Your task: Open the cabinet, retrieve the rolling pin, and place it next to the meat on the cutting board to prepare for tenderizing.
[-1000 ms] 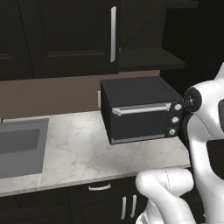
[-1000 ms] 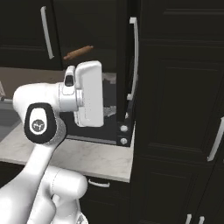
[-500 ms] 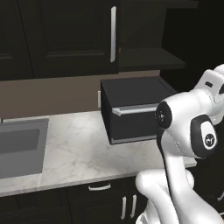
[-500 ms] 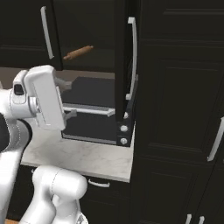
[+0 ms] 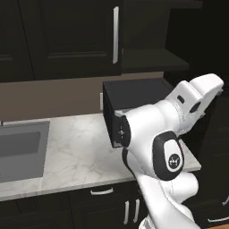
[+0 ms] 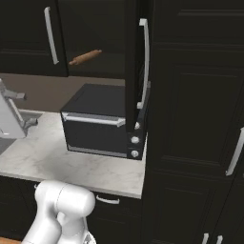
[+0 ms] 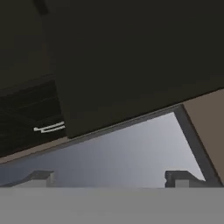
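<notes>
The rolling pin (image 6: 85,57) lies on the shelf of the open cabinet (image 6: 95,38), directly above the black oven (image 6: 102,121), its long axis slanting with the right end raised and the left end lower. The cabinet's right door (image 6: 138,66) stands swung out edge-on just right of the oven, its silver handle (image 6: 145,62) vertical, while the marble counter (image 6: 43,159) spreads below the oven and a grey sink (image 5: 20,150) sits far to its left. The gripper (image 7: 111,178) has its fingers spread wide with nothing between them, away from the oven.
</notes>
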